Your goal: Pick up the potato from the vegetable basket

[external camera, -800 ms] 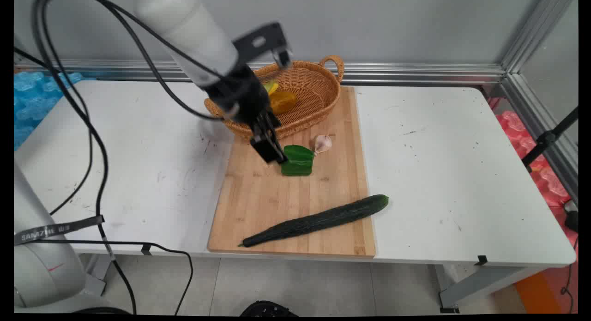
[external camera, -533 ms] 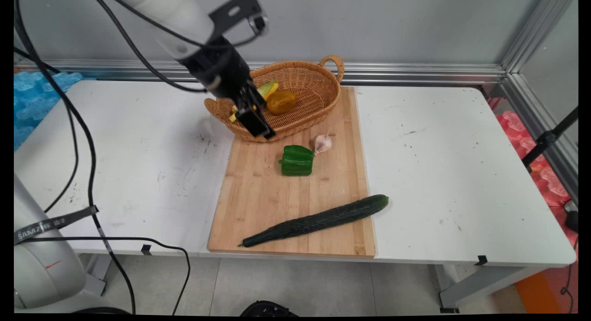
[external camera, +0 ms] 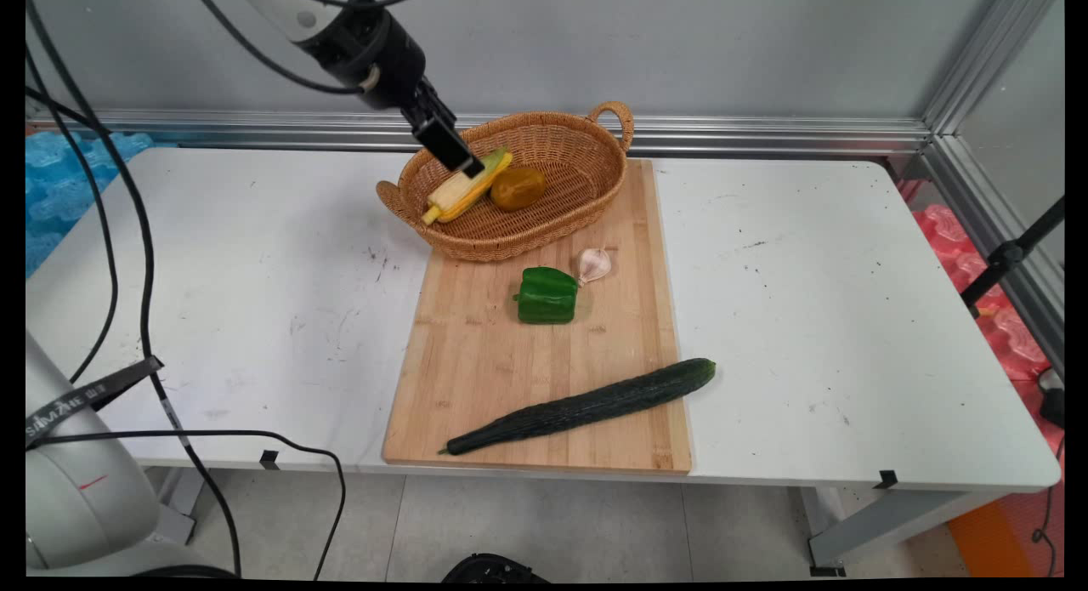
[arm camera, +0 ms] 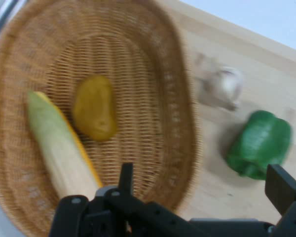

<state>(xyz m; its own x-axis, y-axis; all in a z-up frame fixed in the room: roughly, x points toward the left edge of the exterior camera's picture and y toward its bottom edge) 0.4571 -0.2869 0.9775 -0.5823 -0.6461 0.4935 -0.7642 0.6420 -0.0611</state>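
Overhead, empty gripper (external camera: 448, 149), jaws seemingly parted, hangs above basket (external camera: 586, 187) beside corn (external camera: 463, 191)

Corn (external camera: 466, 188) in basket (external camera: 586, 191) on board (external camera: 476, 361)

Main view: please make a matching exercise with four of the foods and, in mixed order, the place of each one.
Things:
1. corn
2. cucumber
3. garlic
4. green pepper

Places:
A. near edge of the cutting board, lying diagonally
B. middle of the board
C. inside the basket
D. on the board between pepper and basket

Pairs: 1-C, 2-A, 3-D, 4-B
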